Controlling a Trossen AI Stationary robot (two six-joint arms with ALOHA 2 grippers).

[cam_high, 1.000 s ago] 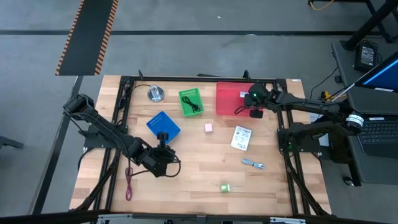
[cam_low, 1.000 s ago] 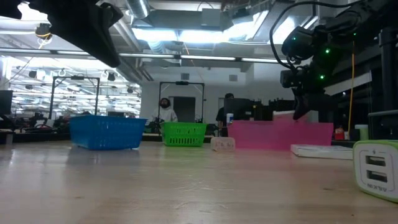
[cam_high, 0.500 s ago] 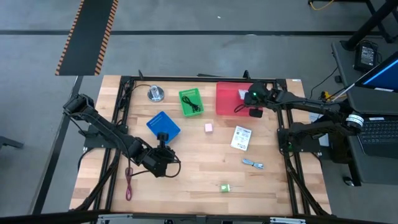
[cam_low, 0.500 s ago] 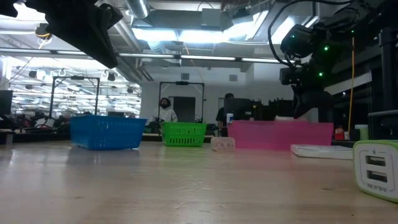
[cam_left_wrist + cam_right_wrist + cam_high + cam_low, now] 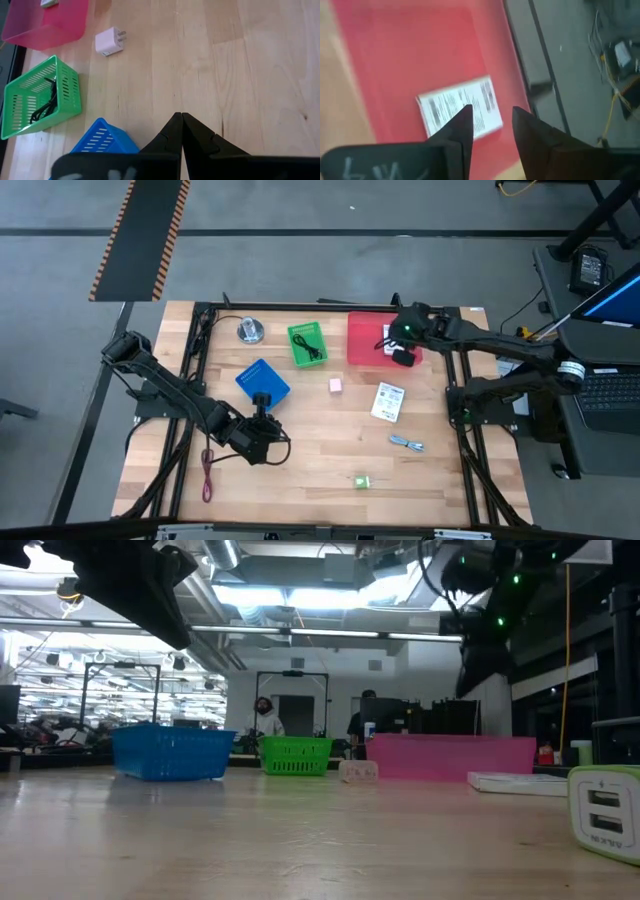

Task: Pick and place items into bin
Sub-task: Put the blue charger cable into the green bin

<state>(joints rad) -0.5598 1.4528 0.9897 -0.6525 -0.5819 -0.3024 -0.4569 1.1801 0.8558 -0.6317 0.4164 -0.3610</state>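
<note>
My right gripper is open and hangs over the red bin, touching nothing. One white printed packet lies flat on the bin's floor below the fingers. The second packet lies on the table beside the bin. The pink cube, the blue-silver piece, the green block and the dark red cord rest on the wood. The black cable lies in the green bin. My left gripper is shut and waits near the blue bin.
A round silver metal object stands near the table's far left corner. Black frame rails run along the table's left and right sides. Bare wood lies between the blue bin and the second packet. People and benches show in the room behind.
My right gripper has risen above the red bin and shifted a little toward the table's left. The left arm has kept still.
</note>
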